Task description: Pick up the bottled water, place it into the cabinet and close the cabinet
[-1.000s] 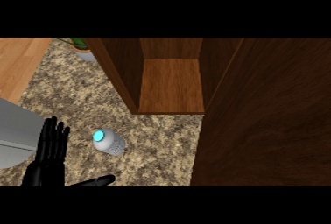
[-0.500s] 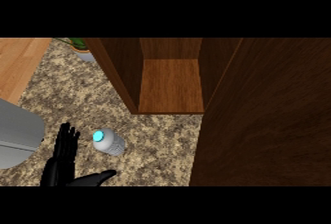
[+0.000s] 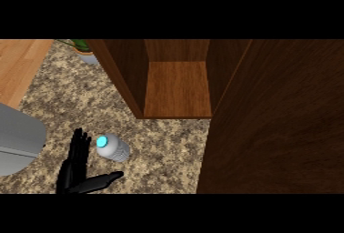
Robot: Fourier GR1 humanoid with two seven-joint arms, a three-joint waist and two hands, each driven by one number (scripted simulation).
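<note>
- The bottled water (image 3: 113, 148) stood on the speckled stone counter (image 3: 161, 150), seen from nearly straight above, so that its bright blue cap faced the camera and the pale ribbed body trailed off toward four o'clock.
- It sat outside the cabinet (image 3: 176, 91), at about seven o'clock from the open compartment, well apart from the cabinet's front edge.
- The left hand (image 3: 75, 170) was at eight o'clock in the head view, black, with its fingers straight and together, pointing toward twelve o'clock, and the thumb spread out toward three o'clock.
- That hand was open and held nothing; its fingertips lay just beside the bottle's cap, on the nine o'clock side, and I could not tell whether they touched it.
- The thumb ran below the bottle, at about six o'clock from it, with a strip of counter showing between them.
- The right hand did not show anywhere in the view.
- The cabinet's compartment stood open at twelve o'clock, its wooden floor bare and lit, with darker walls on either side.
- The cabinet door (image 3: 282, 118) hung open, a broad dark wooden panel filling the three o'clock side of the view.
- A grey rounded object (image 3: 17, 143) lay at nine o'clock, cut off by the edge.
- A potted plant (image 3: 82, 49) sat at eleven o'clock, partly hidden behind the cabinet's left wall.
- A lighter wooden surface (image 3: 20, 68) bordered the counter at ten o'clock.
</note>
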